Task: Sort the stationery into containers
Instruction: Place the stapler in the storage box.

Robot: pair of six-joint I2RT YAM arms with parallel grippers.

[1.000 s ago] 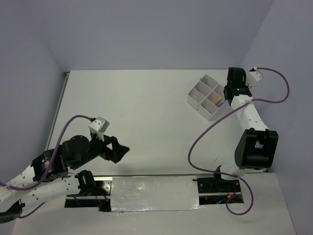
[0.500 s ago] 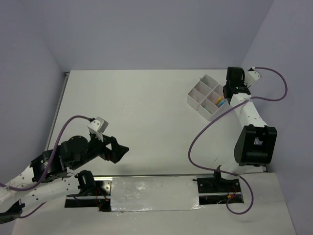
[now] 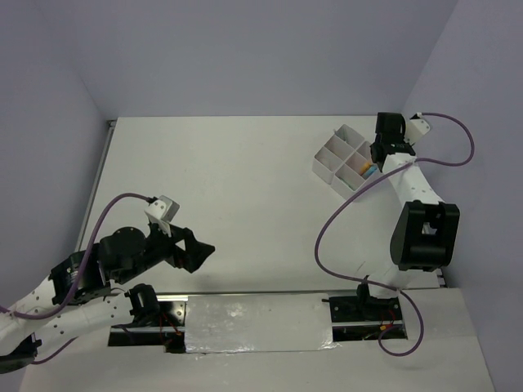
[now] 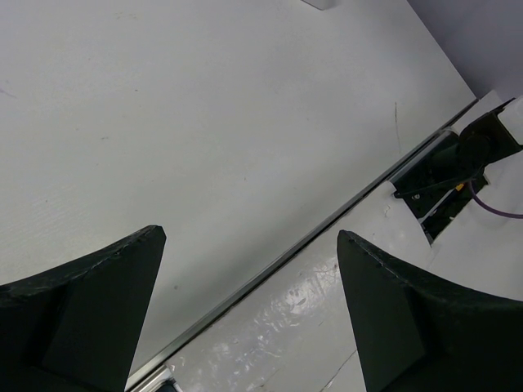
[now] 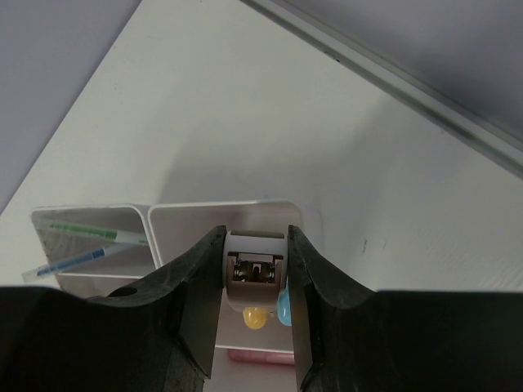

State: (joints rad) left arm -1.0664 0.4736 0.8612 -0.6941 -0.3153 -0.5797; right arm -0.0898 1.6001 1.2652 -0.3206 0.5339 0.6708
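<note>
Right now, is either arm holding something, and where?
The right tool pinches a small white piece by its two sides, over the tray. The left tool holds nothing.

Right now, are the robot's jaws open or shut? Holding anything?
Left gripper: jaws open, empty.
Right gripper: jaws shut on a small white roll.

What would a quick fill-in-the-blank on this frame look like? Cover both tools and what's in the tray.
1. The left tool is wide ____ and holds nothing.
2. The right tool clamps a small round item over the white ____.
3. Under that item lie a yellow piece, a blue piece and a ____ piece.

Missing words: open; tray; pink.
</note>
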